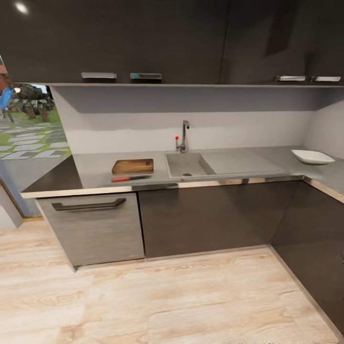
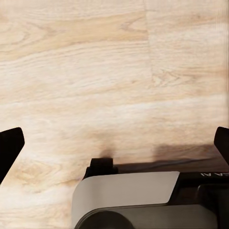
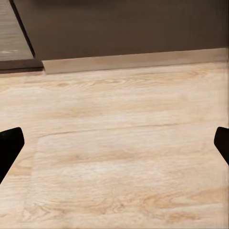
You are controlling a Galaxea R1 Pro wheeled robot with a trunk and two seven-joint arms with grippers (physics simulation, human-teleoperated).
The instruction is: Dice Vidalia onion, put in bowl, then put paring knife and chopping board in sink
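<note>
In the head view the brown chopping board (image 1: 133,166) lies flat on the grey countertop (image 1: 95,167), left of the sink (image 1: 177,165). The red-handled paring knife (image 1: 130,178) lies just in front of the board, near the counter's front edge. The white bowl (image 1: 313,156) sits far right on the countertop, near the corner. The Vidalia onion is out of view; the basin shows just a dark spot at its front. My left gripper (image 2: 114,148) and right gripper (image 3: 114,148) each hang open over the wooden floor, fingers wide apart and holding nothing.
A chrome tap (image 1: 183,137) stands behind the basin, with the drainboard (image 1: 241,162) to its right. Dark cabinets (image 1: 210,215) run under the counter and turn forward at the right. A window (image 1: 28,124) is at the left. Part of my base (image 2: 129,200) shows beneath the left gripper.
</note>
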